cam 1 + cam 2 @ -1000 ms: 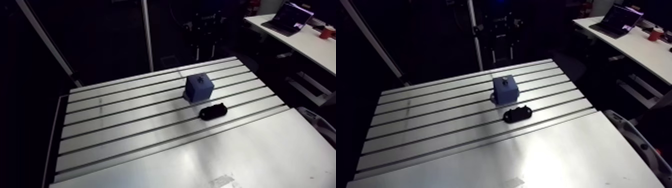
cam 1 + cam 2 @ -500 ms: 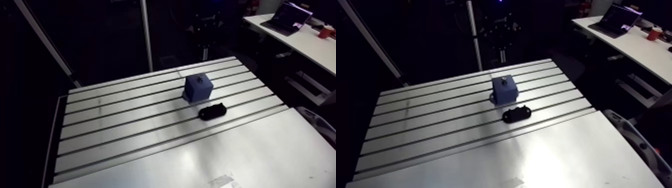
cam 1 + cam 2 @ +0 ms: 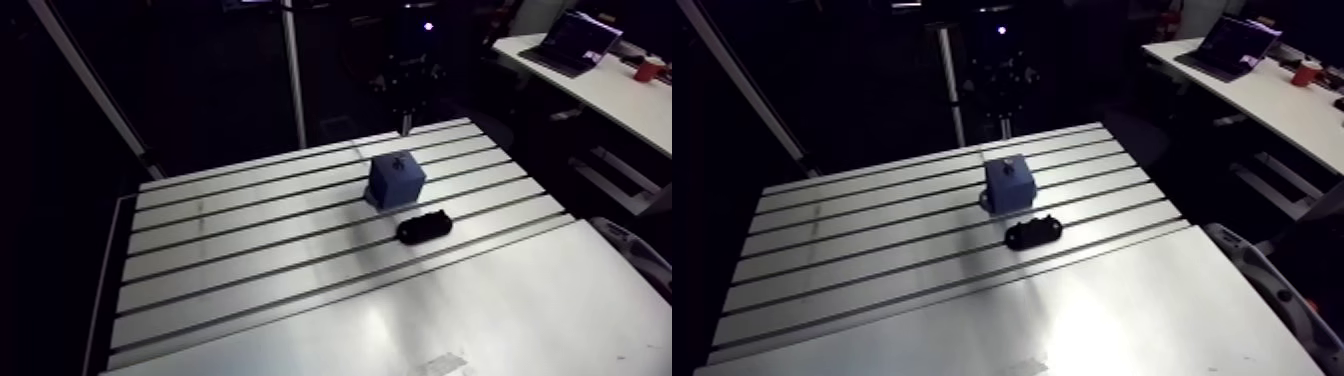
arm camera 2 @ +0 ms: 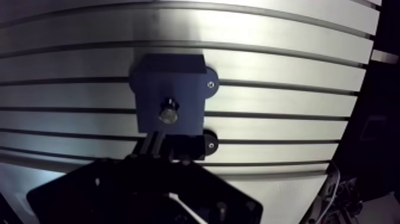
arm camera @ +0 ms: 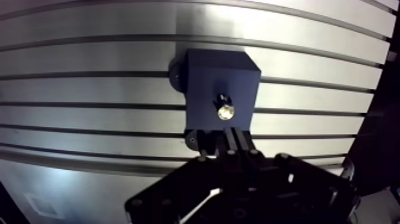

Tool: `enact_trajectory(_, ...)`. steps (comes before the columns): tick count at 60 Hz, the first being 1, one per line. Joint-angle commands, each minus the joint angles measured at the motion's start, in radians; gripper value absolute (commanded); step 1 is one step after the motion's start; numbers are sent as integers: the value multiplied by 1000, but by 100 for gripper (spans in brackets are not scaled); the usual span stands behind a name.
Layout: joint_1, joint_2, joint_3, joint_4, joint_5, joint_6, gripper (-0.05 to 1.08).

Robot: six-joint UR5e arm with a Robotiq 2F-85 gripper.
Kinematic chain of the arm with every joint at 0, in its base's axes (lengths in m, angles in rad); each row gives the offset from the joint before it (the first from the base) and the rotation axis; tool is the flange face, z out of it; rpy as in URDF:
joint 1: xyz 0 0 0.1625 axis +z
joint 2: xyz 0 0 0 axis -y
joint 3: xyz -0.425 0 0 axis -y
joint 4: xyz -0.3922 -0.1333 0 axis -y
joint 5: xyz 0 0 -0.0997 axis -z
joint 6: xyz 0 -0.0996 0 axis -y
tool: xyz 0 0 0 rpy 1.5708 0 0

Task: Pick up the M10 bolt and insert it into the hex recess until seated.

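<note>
A dark blue block [image 3: 397, 178] stands on the slotted table [image 3: 250, 250]. The M10 bolt [image 5: 225, 111] stands upright in the block's top, shiny end up, also seen as a small stub in the arm view [image 3: 1010, 162]. My gripper [image 5: 218, 142] hangs above the block on its near side, apart from the bolt. Its dark fingers stand a narrow gap apart with nothing between them, so it is open. In the arm view the gripper [image 3: 405, 95] is a dim shape behind and above the block.
A low black fixture [image 3: 424, 226] lies on the table just in front of the block. The table's smooth plate [image 3: 450, 310] spreads toward the near side. A slanted metal post [image 3: 90, 85] rises at the table's far left.
The arm view has shifted a little. Block, bolt and black fixture lie where they were. The dim gripper behind the block has come lower, and its fingers, wide apart before, are now close together.
</note>
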Motion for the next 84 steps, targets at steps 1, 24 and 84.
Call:
enact_trajectory(1, 0, -13, 37, -43, 1, -9, 108)
enact_trajectory(24, -12, -15, 48, -67, 29, -12, 108)
enact_trajectory(84, -31, -4, 67, -80, 32, -19, 108)
